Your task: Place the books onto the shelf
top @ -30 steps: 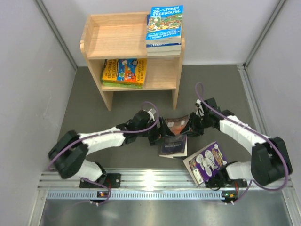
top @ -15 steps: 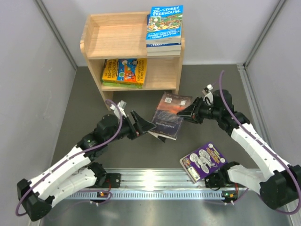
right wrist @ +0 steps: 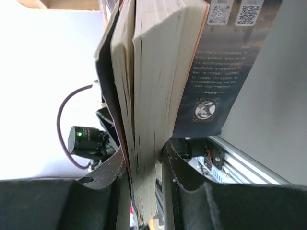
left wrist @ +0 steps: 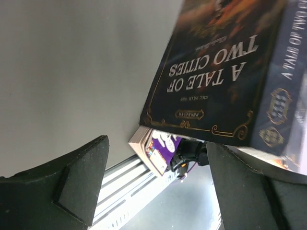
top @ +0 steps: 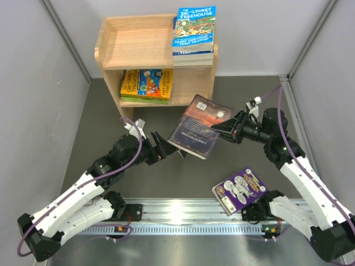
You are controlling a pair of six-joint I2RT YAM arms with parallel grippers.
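My right gripper (top: 226, 131) is shut on the page edge of a dark brown book (top: 198, 132), "A Tale of Two Cities", and holds it tilted in the air in front of the shelf (top: 138, 50). In the right wrist view both fingers (right wrist: 110, 177) pinch its pages (right wrist: 153, 96). Just left of the book's lower corner, my left gripper (top: 166, 148) stands open and apart from it. In the left wrist view the cover (left wrist: 216, 72) hangs above the open gripper (left wrist: 158, 187). A purple book (top: 241, 190) lies on the table near the right arm's base.
A stack of books with a blue cover on top (top: 194, 30) sits at the right of the shelf's top tier. Orange, blue and yellow books (top: 147, 83) lie flat on the lower tier's left. The metal rail (top: 177, 213) runs along the near edge. Grey walls enclose both sides.
The right gripper has lifted the dark brown book off the table and carried it up toward the shelf. The left gripper stayed open and drew back to the left.
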